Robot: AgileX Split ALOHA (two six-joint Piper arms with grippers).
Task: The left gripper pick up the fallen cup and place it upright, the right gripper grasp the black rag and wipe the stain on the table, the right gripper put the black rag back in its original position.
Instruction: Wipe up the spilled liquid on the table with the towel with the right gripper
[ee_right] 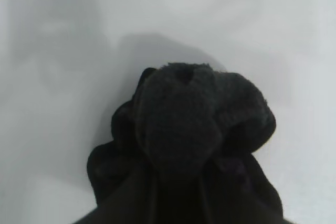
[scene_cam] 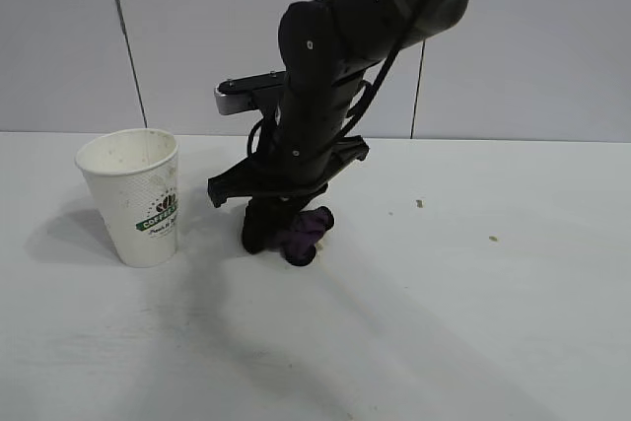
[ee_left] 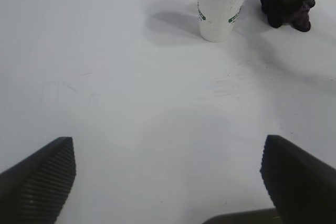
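The white paper cup [scene_cam: 138,199] [ee_left: 220,9] stands upright on the table [scene_cam: 444,322], left of centre. Just right of it, my right gripper [scene_cam: 281,216] [ee_right: 178,187] points down and is shut on the bunched black and purple rag [scene_cam: 299,234] [ee_right: 199,119] [ee_left: 286,4], pressing it onto the tabletop. The stain is mostly hidden, with a small tan blotch showing at the rag's right edge. In the left wrist view my left gripper [ee_left: 167,148] hangs open over bare table, well back from the cup, with nothing between its fingers. It is out of the exterior view.
Two small brownish specks [scene_cam: 418,203] [scene_cam: 492,239] lie on the white top to the right of the rag. A grey panelled wall [scene_cam: 59,36] stands behind the table's far edge.
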